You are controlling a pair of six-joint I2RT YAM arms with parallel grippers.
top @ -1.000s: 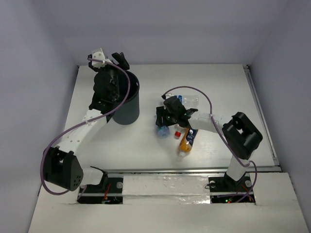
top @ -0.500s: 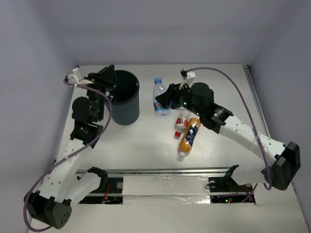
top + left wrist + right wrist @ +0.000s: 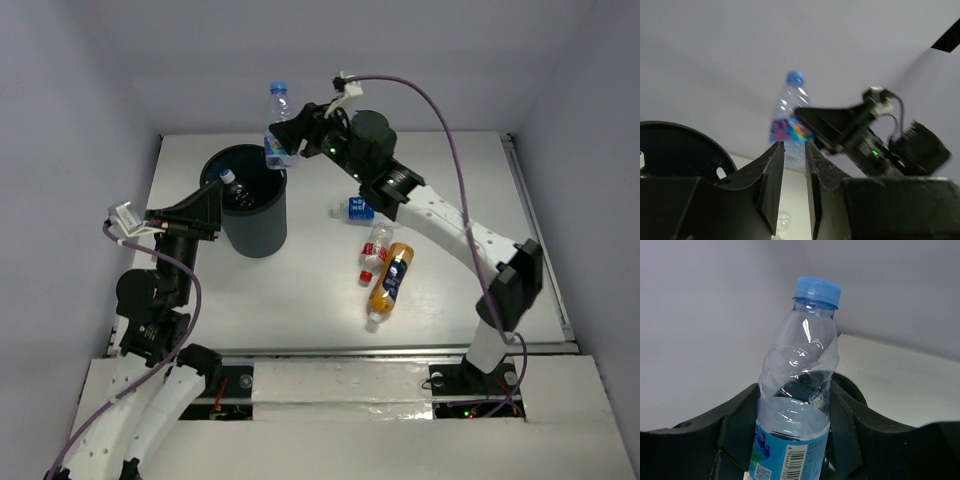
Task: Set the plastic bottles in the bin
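Note:
My right gripper (image 3: pixel 288 137) is shut on a clear plastic bottle (image 3: pixel 278 128) with a blue label and blue cap (image 3: pixel 817 291), held upright in the air over the far rim of the dark round bin (image 3: pixel 262 228). Another clear bottle (image 3: pixel 229 178) lies inside the bin. My left gripper (image 3: pixel 210 200) hovers at the bin's near-left side, its jaws a narrow gap apart with nothing between them (image 3: pixel 794 144); past them I see the held bottle (image 3: pixel 790 107). A red-labelled bottle (image 3: pixel 375 250) and an orange bottle (image 3: pixel 388 282) lie on the table.
A blue-labelled bottle (image 3: pixel 358 208) lies partly hidden under the right arm's forearm. The white table ends at a raised rail on the right (image 3: pixel 540 240). Grey walls close in the back and sides.
The right arm has lifted the blue-labelled bottle off the table and carried it up and left over the bin. The left arm has drawn back from the bin's rim, its jaws narrowing.

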